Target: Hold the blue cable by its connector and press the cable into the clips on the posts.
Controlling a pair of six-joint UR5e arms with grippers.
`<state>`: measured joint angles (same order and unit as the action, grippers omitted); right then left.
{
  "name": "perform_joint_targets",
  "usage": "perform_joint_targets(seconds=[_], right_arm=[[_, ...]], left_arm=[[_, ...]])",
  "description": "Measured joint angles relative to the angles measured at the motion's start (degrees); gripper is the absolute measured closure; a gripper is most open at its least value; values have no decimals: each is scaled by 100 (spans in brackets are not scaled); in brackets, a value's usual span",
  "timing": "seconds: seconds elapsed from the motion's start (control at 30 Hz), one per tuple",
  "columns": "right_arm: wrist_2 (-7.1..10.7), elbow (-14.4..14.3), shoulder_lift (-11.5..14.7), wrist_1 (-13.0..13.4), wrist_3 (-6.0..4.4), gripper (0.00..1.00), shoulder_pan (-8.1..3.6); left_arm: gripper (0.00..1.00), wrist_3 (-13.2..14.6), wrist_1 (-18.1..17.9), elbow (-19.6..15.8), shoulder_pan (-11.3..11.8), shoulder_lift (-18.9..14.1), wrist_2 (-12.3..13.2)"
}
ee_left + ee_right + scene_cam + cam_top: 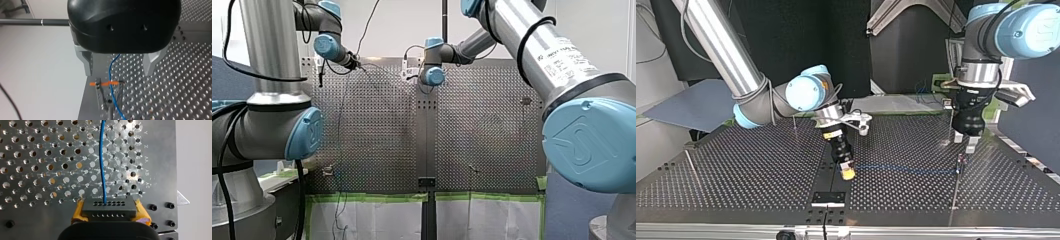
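In the right wrist view my right gripper (109, 212) is shut on a dark grey connector (109, 208), its yellow pads (78, 211) pressing on both ends. The blue cable (102, 162) leaves the connector and runs ahead over the perforated plate. In the top view my right gripper (848, 172) sits low at the table's middle, and the blue cable (906, 169) stretches rightward to a clip (962, 160) on a thin post. My left gripper (965, 142) hangs open just above that clip. In the left wrist view its metal fingers (86, 62) straddle the cable (111, 75) and the orange-marked clip (107, 83).
More thin posts stand on the perforated table: one (691, 165) at the top view's left, one (795, 122) behind my right arm. A black bracket (828, 198) sits at the near edge. Green tape (372, 197) lines the table's edge in the front view.
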<state>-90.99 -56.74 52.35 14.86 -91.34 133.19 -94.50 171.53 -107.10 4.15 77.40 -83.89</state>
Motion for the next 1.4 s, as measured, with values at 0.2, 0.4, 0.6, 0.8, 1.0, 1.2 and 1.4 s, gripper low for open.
perform_joint_targets(seconds=[0.2,0.4,0.6,0.8,1.0,1.2,1.4], right_arm=[[-40,-23,-4,-22,67,100,-38],[-50,-32,-6,-25,110,100,-58],[-51,-31,-8,-26,114,100,-60],[-51,-31,-8,-20,115,100,-58],[-51,-31,-15,-24,115,100,-32],[-51,-43,-14,-41,120,100,-50],[-51,-52,-14,-43,133,100,-73]], left_arm=[[2,17,-4,50,-76,38,321],[2,23,-8,200,-215,140,271],[2,26,-33,335,-381,195,87],[2,38,-48,552,-607,391,-196],[2,168,-8,884,-941,722,-536],[2,249,15,1217,-1301,1082,-897],[2,266,46,1298,-1683,1457,-1278]])
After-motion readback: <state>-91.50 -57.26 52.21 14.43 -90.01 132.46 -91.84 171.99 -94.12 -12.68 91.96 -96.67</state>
